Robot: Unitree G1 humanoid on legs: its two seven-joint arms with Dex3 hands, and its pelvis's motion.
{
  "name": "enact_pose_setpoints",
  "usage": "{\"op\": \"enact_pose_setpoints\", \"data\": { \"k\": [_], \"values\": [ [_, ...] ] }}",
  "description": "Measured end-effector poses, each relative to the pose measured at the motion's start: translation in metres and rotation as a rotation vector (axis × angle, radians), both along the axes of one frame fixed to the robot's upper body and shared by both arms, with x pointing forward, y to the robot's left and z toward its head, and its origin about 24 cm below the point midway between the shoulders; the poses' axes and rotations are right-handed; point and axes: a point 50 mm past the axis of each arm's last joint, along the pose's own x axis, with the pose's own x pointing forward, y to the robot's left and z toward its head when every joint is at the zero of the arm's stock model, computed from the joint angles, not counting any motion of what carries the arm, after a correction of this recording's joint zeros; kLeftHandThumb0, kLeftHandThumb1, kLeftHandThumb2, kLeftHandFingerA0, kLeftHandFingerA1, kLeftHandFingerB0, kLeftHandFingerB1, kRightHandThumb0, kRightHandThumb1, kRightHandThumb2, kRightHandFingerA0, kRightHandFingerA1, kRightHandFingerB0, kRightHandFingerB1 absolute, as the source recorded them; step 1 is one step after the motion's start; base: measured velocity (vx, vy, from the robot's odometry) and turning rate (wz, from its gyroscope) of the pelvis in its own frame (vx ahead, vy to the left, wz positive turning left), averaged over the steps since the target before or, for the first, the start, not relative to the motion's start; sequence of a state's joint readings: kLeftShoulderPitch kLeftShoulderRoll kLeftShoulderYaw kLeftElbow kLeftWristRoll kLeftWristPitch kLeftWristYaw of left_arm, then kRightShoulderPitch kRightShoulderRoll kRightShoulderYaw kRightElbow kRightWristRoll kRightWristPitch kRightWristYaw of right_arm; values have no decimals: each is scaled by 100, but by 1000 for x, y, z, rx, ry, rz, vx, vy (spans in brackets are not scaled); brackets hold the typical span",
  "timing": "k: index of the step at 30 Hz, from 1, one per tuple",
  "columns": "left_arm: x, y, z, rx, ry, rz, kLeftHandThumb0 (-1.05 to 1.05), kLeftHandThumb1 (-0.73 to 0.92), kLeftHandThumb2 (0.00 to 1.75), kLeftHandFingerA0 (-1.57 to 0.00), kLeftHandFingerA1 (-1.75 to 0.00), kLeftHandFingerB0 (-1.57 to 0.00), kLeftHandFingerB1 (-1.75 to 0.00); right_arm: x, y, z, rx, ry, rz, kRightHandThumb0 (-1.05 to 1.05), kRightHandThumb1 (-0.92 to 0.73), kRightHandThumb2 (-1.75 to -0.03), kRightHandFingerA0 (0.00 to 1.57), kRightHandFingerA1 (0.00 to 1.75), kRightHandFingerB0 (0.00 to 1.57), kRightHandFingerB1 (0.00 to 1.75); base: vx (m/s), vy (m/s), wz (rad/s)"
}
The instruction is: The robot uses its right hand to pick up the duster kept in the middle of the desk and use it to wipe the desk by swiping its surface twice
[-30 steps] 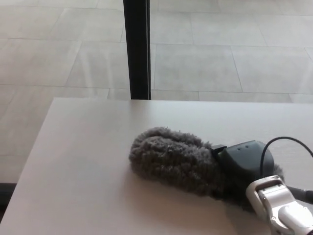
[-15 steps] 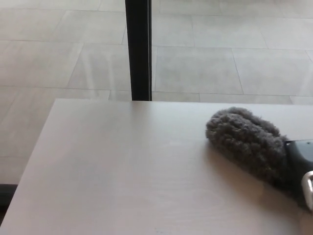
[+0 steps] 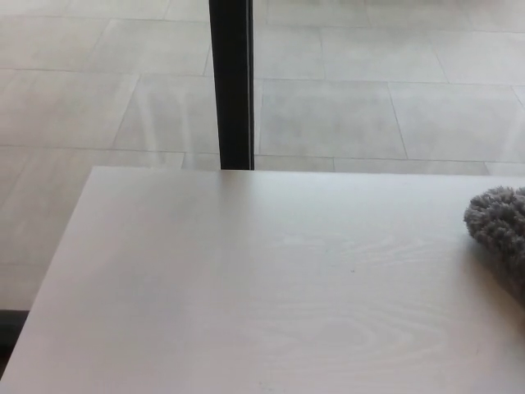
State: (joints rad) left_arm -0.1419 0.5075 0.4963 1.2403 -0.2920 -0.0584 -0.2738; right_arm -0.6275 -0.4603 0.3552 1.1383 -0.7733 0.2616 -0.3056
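Only the fluffy grey tip of the duster (image 3: 500, 230) shows, at the right edge of the head view, resting on the pale desk (image 3: 246, 295). The rest of the duster runs out of the picture to the right. Neither of my hands shows in this view, so what holds the duster is hidden.
A black vertical post (image 3: 231, 82) stands behind the desk's far edge, in front of a tiled floor (image 3: 369, 98). The desk's left edge runs diagonally down toward the lower left corner.
The duster has slid to the right across the desk, from the middle to the right edge. My right hand, seen on it earlier, has left the picture.
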Motion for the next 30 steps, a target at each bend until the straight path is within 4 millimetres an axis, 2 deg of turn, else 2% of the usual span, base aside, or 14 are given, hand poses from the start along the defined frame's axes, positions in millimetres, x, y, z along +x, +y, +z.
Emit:
{"op": "enact_pose_setpoints", "data": {
  "k": [6,7,8,9,10,11,13,14,16,17,18,23,24,30],
  "values": [
    [0,0,0,-1,0,1,-56,74,62,-64,-64,-53,-49,3,8,0,63,-38,33,-41,-69,-64,79,137,54,48,0,0,0],
    [0,0,0,-1,-1,0,-56,74,62,-65,-64,-51,-48,4,11,-1,83,-49,48,-50,-57,-98,75,93,37,56,0,0,0],
    [0,0,0,-1,-1,0,-56,74,62,-65,-64,-51,-48,5,13,-1,111,-59,57,-50,-57,-98,75,93,37,56,0,0,0],
    [0,0,0,-1,-1,0,-56,74,62,-60,-62,-49,-48,6,16,-1,128,-62,65,-64,-72,-62,61,80,20,29,0,0,0],
    [0,0,0,-1,-1,0,-57,72,62,-61,-62,-50,-49,7,17,1,140,-68,70,-72,-73,-63,35,62,8,23,0,0,0],
    [0,0,0,-1,-1,0,-56,73,62,-61,-61,-50,-48,9,18,3,149,-72,75,-90,-62,-98,20,60,0,11,0,0,0],
    [0,0,0,-1,-1,0,-57,73,62,-61,-61,-51,-49,12,20,6,160,-75,88,-86,-54,-95,7,56,0,13,0,0,0],
    [0,0,0,-1,-1,0,-58,73,62,-60,-62,-50,-48,13,22,7,170,-71,95,-97,-50,-91,0,1,0,0,0,0,0],
    [0,0,0,-1,-1,0,-57,72,62,-60,-63,-51,-49,14,25,7,188,-55,105,-100,-51,-91,0,0,0,0,0,0,0],
    [0,0,0,-1,-1,0,-57,72,62,-60,-62,-51,-49,15,27,7,200,-45,112,-102,-63,-60,0,0,0,0,0,0,0],
    [0,0,0,-1,-1,0,-57,73,62,-59,-62,-50,-48,16,28,8,210,-38,117,-105,-51,-90,0,0,0,0,0,0,0],
    [0,0,0,-1,-1,-1,-55,75,62,-60,-61,-48,-46,19,35,11,249,-9,149,-105,-52,-88,0,0,0,0,0,0,0],
    [0,0,0,-1,-1,-1,-54,75,62,-61,-60,-49,-47,20,37,13,256,-4,158,-105,-67,-62,0,0,0,0,0,0,0],
    [0,0,0,-1,-2,-1,-55,76,63,-58,-62,-49,-47,19,33,27,272,11,195,-105,-69,-62,0,0,0,0,0,0,0]
  ]
}}
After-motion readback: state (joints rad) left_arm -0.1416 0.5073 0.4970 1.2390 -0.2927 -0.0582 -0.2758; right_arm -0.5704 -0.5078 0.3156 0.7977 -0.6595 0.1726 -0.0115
